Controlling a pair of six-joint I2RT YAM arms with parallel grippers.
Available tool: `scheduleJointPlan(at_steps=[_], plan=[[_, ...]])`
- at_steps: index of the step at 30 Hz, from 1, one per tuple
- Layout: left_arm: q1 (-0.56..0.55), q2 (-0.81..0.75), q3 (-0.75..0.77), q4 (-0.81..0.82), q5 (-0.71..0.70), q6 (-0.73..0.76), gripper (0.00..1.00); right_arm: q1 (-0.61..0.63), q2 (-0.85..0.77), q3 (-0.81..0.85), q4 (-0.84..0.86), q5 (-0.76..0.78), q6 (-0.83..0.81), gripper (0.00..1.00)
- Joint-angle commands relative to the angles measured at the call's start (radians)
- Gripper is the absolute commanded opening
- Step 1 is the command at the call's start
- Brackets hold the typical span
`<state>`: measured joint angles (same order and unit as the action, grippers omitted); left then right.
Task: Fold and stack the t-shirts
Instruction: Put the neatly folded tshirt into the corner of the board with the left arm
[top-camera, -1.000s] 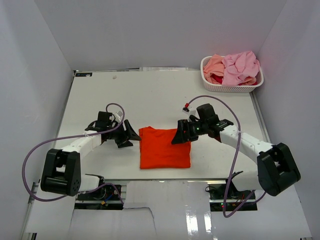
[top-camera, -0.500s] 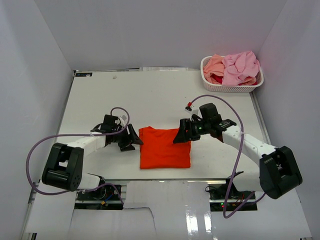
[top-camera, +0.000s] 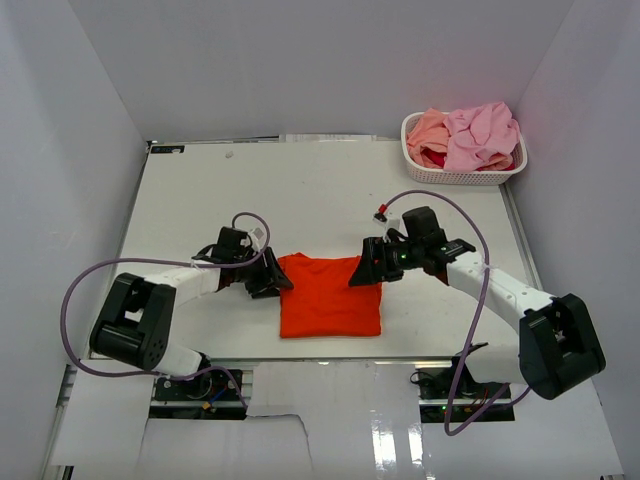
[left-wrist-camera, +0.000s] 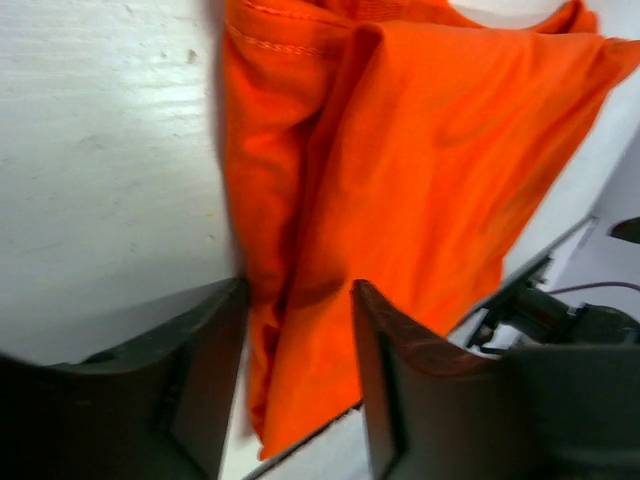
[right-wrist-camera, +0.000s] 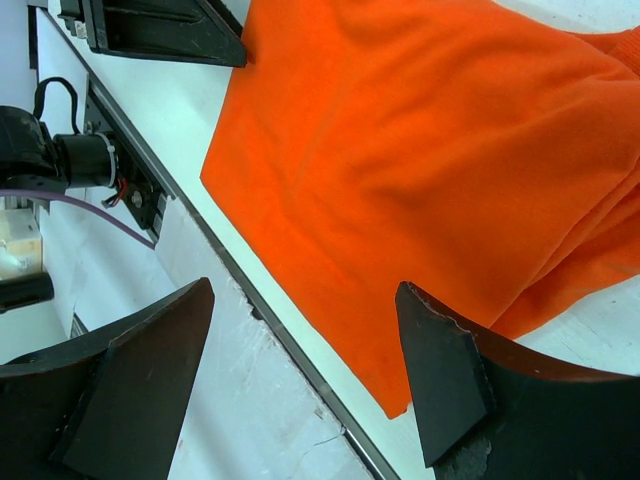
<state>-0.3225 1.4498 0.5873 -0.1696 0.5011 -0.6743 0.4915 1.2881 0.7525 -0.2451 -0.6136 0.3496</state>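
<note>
A bright orange-red t-shirt (top-camera: 330, 297) lies folded into a rectangle on the white table, near its front edge. My left gripper (top-camera: 268, 283) sits low at the shirt's left edge. In the left wrist view its jaws (left-wrist-camera: 298, 380) stand apart over the doubled edge of the cloth (left-wrist-camera: 400, 170), which shows between them. My right gripper (top-camera: 368, 270) hovers over the shirt's upper right corner, open wide. In the right wrist view the orange cloth (right-wrist-camera: 420, 150) fills the gap ahead of the gripper (right-wrist-camera: 305, 380), with nothing pinched.
A white perforated basket (top-camera: 415, 172) stands at the back right corner. It holds a light pink shirt (top-camera: 480, 135), a salmon one (top-camera: 428, 130) and a bit of dark red cloth (top-camera: 437, 158). White walls close in the table on three sides.
My left gripper has slid right to the shirt's left edge and its jaws have narrowed. The right gripper has shifted only slightly, staying open over the shirt's corner.
</note>
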Motion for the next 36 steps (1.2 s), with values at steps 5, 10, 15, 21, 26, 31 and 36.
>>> scheduleJointPlan(at_steps=[5, 10, 15, 21, 26, 31, 36], plan=[[-0.012, 0.037, -0.011, -0.039, -0.130, 0.007, 0.41, -0.011, -0.035, -0.015, -0.005, -0.031, -0.023, 0.80], [-0.012, 0.041, 0.002, -0.053, -0.148, 0.005, 0.34, -0.014, -0.032, -0.018, -0.005, -0.032, -0.029, 0.80], [-0.012, 0.070, 0.003, -0.036, -0.122, 0.007, 0.34, -0.018, -0.026, -0.021, -0.003, -0.038, -0.032, 0.80], [-0.013, 0.081, 0.000, -0.021, -0.122, 0.009, 0.23, -0.021, -0.023, -0.028, -0.002, -0.038, -0.037, 0.80], [-0.013, 0.099, 0.012, -0.039, -0.154, 0.004, 0.00, -0.027, -0.024, -0.036, -0.005, -0.031, -0.038, 0.80], [-0.012, 0.110, 0.038, -0.071, -0.209, 0.008, 0.00, -0.050, -0.036, -0.035, -0.006, -0.032, -0.038, 0.80], [-0.012, 0.159, 0.132, -0.148, -0.352, 0.038, 0.00, -0.064, -0.055, -0.025, -0.019, -0.044, -0.044, 0.80]])
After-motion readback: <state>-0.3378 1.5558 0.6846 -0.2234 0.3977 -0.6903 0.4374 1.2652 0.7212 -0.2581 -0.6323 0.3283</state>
